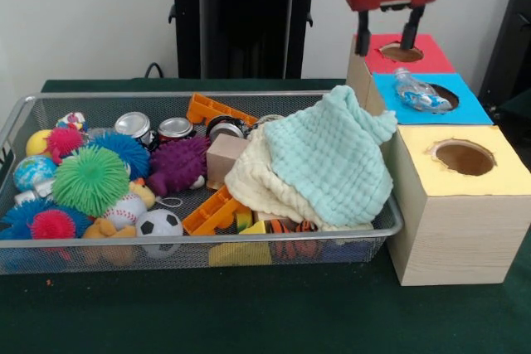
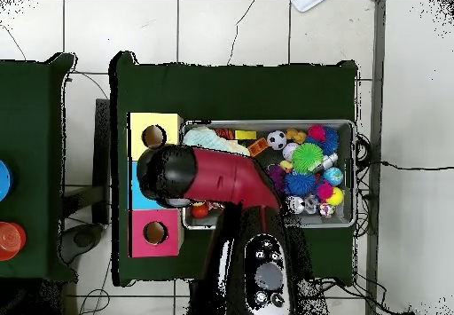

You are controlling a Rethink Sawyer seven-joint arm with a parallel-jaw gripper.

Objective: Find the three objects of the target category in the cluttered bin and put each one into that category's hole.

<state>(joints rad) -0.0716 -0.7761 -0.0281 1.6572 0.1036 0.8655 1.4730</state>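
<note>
My gripper [image 1: 387, 46] hangs open and empty above the row of boxes, over the blue box. Below it, a clear crumpled plastic bottle [image 1: 420, 94] lies on the blue box [image 1: 469, 110], partly over that box's hole. The yellow box [image 1: 489, 180] with its round hole [image 1: 464, 157] stands nearest the camera. In the wire bin [image 1: 249, 242], two metal cans [image 1: 133, 126] [image 1: 175, 128] stand at the back. In the overhead view my arm [image 2: 222, 177] hides the blue box.
A mint cloth [image 1: 332, 155] and a cream cloth [image 1: 249, 184] cover the bin's right part. Spiky balls in green [image 1: 90, 180], purple [image 1: 176, 163] and blue, a soccer ball [image 1: 158, 224], orange plastic pieces [image 1: 211, 109] and a tan block [image 1: 224, 157] fill the rest.
</note>
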